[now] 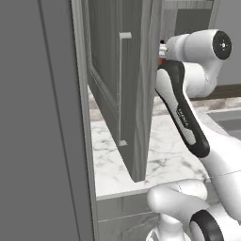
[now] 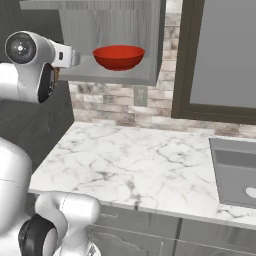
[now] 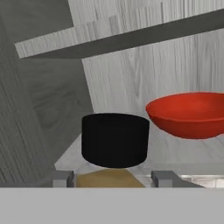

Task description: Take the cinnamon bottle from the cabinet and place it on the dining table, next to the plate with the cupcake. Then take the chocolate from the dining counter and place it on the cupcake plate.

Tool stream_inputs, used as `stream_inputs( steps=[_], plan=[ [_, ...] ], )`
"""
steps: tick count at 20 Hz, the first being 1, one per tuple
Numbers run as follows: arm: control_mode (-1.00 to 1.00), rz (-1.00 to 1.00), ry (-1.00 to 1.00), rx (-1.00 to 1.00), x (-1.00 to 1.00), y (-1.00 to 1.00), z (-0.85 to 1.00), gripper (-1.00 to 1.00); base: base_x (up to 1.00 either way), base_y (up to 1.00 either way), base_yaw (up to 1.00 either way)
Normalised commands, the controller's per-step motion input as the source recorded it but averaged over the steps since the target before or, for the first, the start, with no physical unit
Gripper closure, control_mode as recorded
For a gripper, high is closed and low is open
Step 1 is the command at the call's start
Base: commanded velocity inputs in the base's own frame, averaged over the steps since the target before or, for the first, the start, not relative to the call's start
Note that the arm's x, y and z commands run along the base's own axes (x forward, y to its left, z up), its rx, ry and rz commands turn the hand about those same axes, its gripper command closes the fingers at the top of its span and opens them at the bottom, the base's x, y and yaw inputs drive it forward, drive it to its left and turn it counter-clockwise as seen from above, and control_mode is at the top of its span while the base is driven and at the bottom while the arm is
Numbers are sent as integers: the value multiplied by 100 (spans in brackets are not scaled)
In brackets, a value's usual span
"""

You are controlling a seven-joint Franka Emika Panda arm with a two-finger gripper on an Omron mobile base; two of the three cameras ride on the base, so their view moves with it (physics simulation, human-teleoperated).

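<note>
The gripper (image 3: 114, 179) is clamped on the cinnamon bottle (image 3: 114, 140), one finger on each side just under its black cap, up in front of the open cabinet (image 1: 123, 89). A red bowl (image 2: 119, 56) sits on the shelf just beside it. Marble counter (image 2: 140, 165) below.

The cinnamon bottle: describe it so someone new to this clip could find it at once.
Look at the open grey cabinet above the marble counter. In front of its shelf, beside the red bowl, is the cinnamon bottle, right in front of the gripper, between its fingertips. Its black round cap and brown body set it apart from the wide red bowl.
</note>
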Motion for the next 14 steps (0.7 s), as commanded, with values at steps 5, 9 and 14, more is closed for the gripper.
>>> stream_inputs(
  steps=[5,9,14],
  plan=[
    [-100,28,0,0,-89,-14,-15,100,0,0,0],
    [-100,42,1,0,-75,-25,-23,100,0,0,0],
    [-100,53,4,-3,-59,-31,-27,100,0,0,0]
  ],
)
